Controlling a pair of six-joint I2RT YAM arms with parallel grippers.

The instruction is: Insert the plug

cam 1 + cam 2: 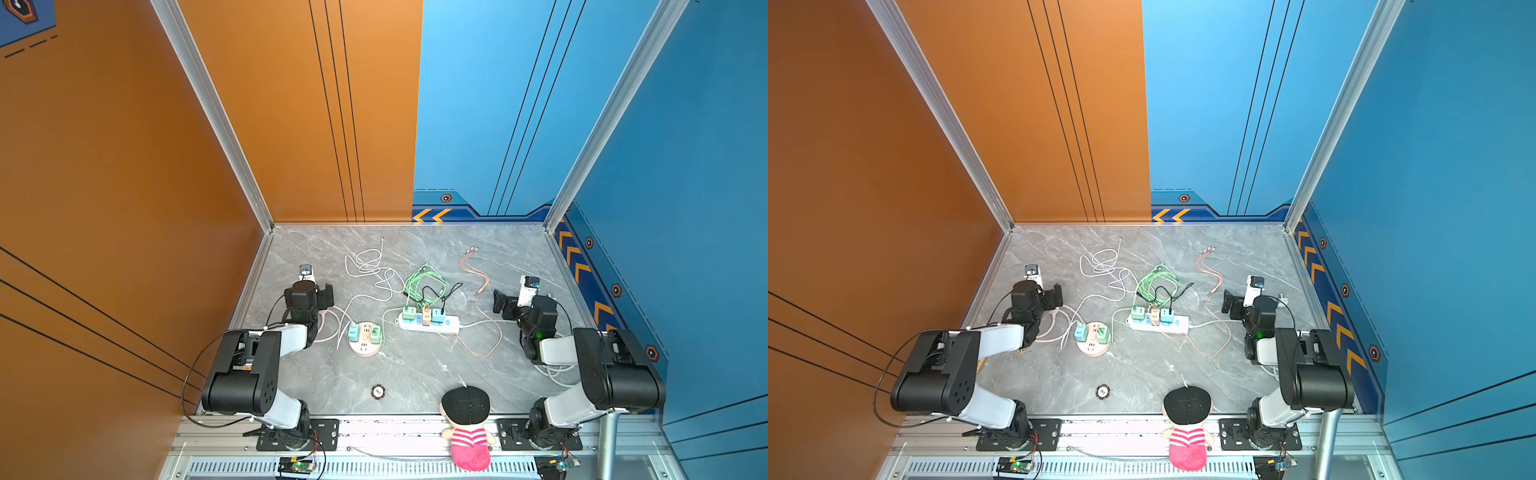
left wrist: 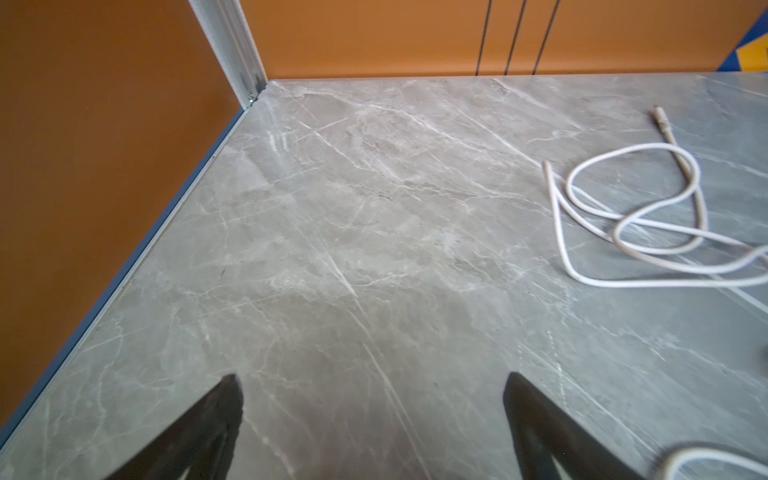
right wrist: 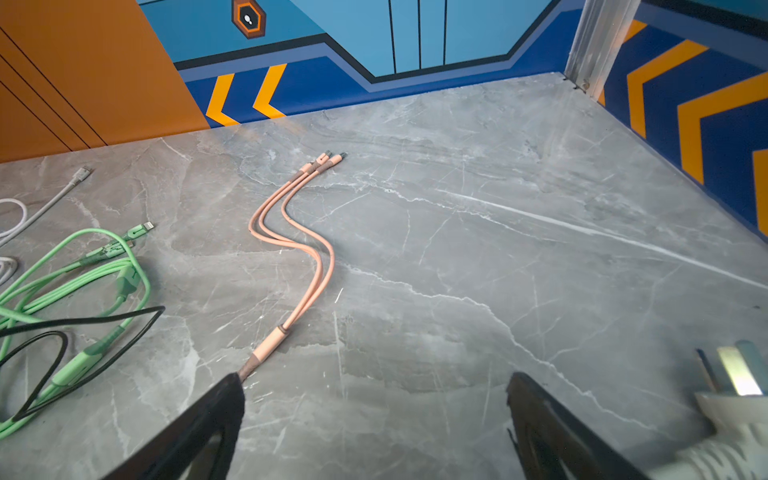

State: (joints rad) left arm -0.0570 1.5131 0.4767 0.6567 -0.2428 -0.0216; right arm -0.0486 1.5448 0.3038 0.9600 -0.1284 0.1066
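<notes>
The plug [image 3: 735,386] lies on the desk [image 3: 457,249] just outside one finger of the right gripper [image 3: 374,386], not between its fingers. Its prongs [image 3: 739,374] point the same way the gripper points. That gripper is spread wide and holds nothing. The left gripper [image 2: 374,386] is also spread over bare desk, with no plug in its view.

The plug looks like a light, rigid white plastic body with flat bare metal prongs and a ribbed collar [image 3: 715,455] at its back. The body is probably smooth and a little slippery, and a cord trailing behind it, hidden here, would tug or twist it once lifted.

I would pinch the flat sides of the body, behind the prongs and ahead of the collar, never the metal. The pink cable [image 3: 291,249] runs up to the opposite finger and could snag.
</notes>
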